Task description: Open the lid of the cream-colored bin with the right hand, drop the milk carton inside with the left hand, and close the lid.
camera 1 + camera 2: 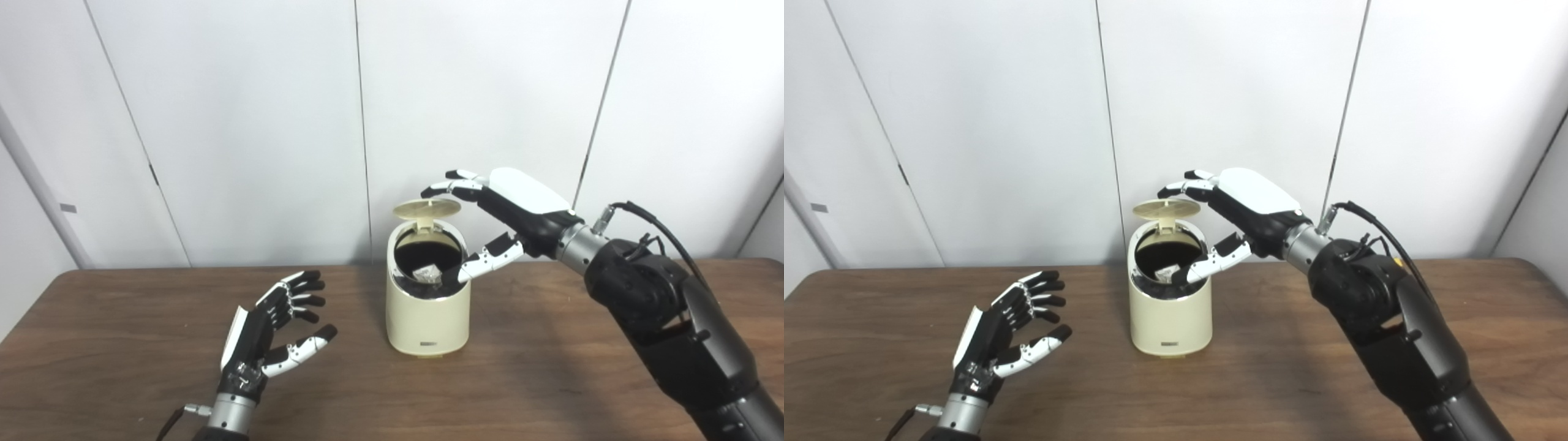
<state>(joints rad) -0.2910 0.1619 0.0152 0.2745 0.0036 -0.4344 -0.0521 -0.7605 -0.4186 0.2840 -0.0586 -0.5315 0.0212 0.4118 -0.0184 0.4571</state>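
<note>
Nearest the camera, at seven o'clock, the left hand (269, 337) hovers over the table (122, 367) with fingers spread, palm turned toward the bin (427, 306), holding nothing. At centre the bin stands upright with its lid (427, 209) swung up at twelve o'clock. A pale crumpled shape, probably the carton (428, 273), lies inside the dark mouth. From three o'clock the right hand (499, 214) reaches in, fingertips (436, 188) over the lid's top edge and thumb down by the rim; whether they touch is unclear.

Closing looks like the step left: press the lid forward and down from its far edge, pulling the thumb clear of the rim first so it isn't trapped.

Dark wood-grain tabletop; white panelled wall (245, 122) behind.
</note>
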